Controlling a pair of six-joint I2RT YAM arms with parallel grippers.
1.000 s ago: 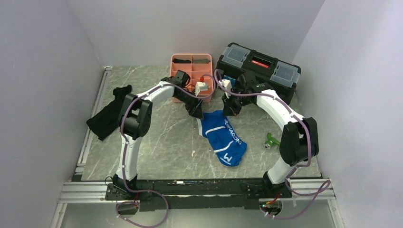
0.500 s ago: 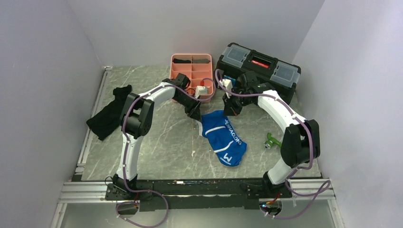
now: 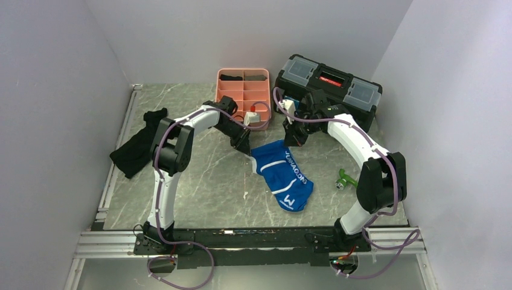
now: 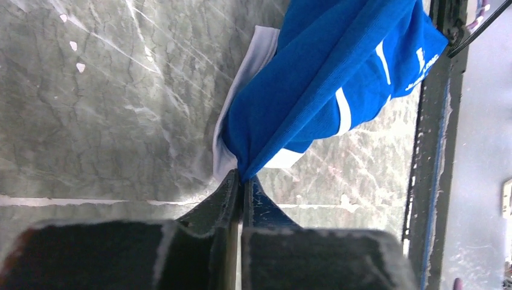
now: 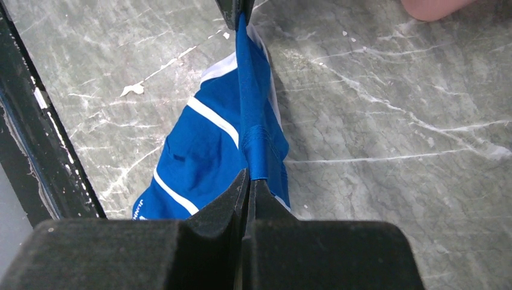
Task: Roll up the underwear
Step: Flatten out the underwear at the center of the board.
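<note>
Black cloth garment (image 3: 137, 145) heaped at the table's (image 3: 199, 181) left edge. Left gripper (image 3: 246, 148) pinched tight on one top corner of the blue underwear (image 3: 284, 175), mid-table, near the pink tray (image 3: 220, 90). Right gripper (image 3: 292, 141) clamped on the other top corner, waistband taut between, rest lying on marble.

Blue underwear (image 3: 282, 175), white stripes, far edge raised, rest flat.

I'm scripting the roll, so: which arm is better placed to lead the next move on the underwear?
Probably right, narrowly. The left gripper and right gripper each pinch the far edge of the underwear, but its bulk trails toward the right arm's side.
</note>
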